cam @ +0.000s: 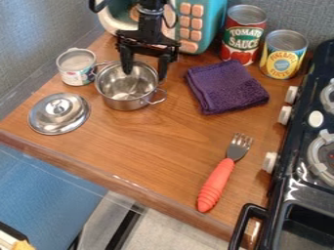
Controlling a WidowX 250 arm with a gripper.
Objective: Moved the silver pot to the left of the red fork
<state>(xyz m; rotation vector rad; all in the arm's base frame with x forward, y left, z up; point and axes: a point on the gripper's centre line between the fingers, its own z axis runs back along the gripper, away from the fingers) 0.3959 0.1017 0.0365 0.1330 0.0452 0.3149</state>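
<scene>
My gripper [145, 76] is spread over the silver pot's [126, 103] right side, one finger within the rim. The pot sits toward the counter's [147, 151] back left corner; closing, carrying and setting it beside the red fork [217, 183] seem left.

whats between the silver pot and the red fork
In the camera view, the stretch between the silver pot and the red fork is bare wooden counter; the folded purple cloth lies off to one side.
</scene>
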